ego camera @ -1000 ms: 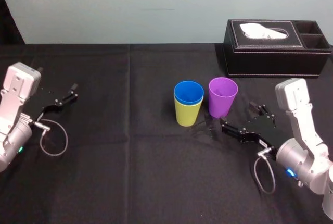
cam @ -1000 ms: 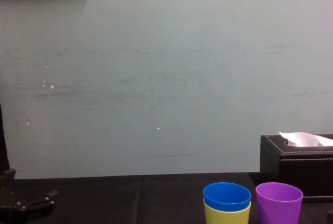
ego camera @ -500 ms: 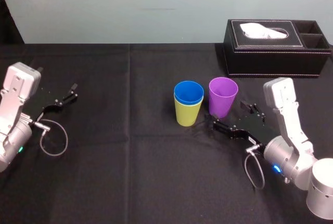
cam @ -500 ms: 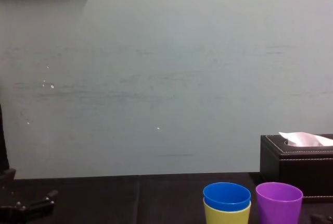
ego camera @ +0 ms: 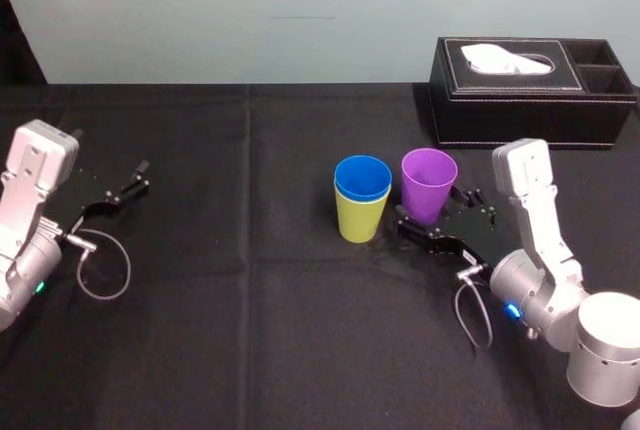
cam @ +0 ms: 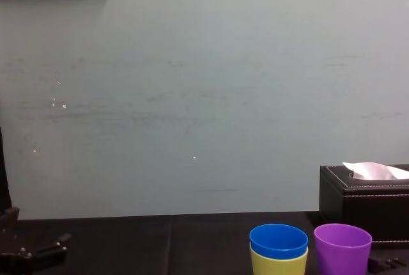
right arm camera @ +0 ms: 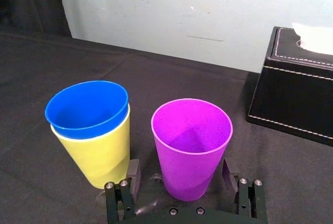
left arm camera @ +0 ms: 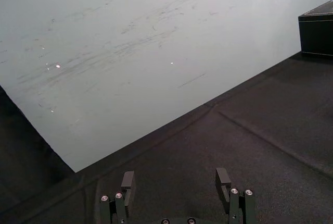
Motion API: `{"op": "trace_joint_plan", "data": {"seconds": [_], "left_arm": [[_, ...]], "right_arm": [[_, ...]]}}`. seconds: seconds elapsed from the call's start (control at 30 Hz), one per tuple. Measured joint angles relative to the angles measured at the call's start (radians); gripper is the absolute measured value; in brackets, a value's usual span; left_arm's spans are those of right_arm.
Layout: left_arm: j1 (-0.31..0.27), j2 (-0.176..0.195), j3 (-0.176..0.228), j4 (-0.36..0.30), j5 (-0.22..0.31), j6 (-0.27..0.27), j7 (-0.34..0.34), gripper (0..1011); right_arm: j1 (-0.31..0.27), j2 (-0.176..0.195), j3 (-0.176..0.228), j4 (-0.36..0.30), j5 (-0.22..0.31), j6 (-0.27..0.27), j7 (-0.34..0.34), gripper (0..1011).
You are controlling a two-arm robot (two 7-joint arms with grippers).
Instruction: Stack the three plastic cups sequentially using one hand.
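Head view: the right gripper (ego camera: 436,210) has slid forward over the last second. The purple cup (ego camera: 429,182) now stands between its fingers, and the blue cup (ego camera: 362,178), nested in the yellow-green cup (ego camera: 360,220), stands just beside its left finger.

Right wrist view: the fingers (right arm camera: 133,174) are spread wide beside the purple base and grip nothing, so closing looks next.

The left gripper (ego camera: 125,190) is parked with its jaws apart.

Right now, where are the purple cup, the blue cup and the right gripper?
purple cup (ego camera: 429,198), head view, outer wall below the rim.
blue cup (right arm camera: 87,112), right wrist view, inner wall.
right gripper (right arm camera: 181,168), right wrist view, midway between open fingertips straddling the purple cup.
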Motion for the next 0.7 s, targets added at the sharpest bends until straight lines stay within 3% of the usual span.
{"op": "trace_joint_plan", "data": {"seconds": [0.7], "left_arm": [[0.0, 0.0, 0.0, 0.0, 0.0, 0.0, 0.0, 1011]], "right_arm": [[0.048, -0.066, 0.009, 0.074, -0.027, -0.033, -0.04, 1003]]}}
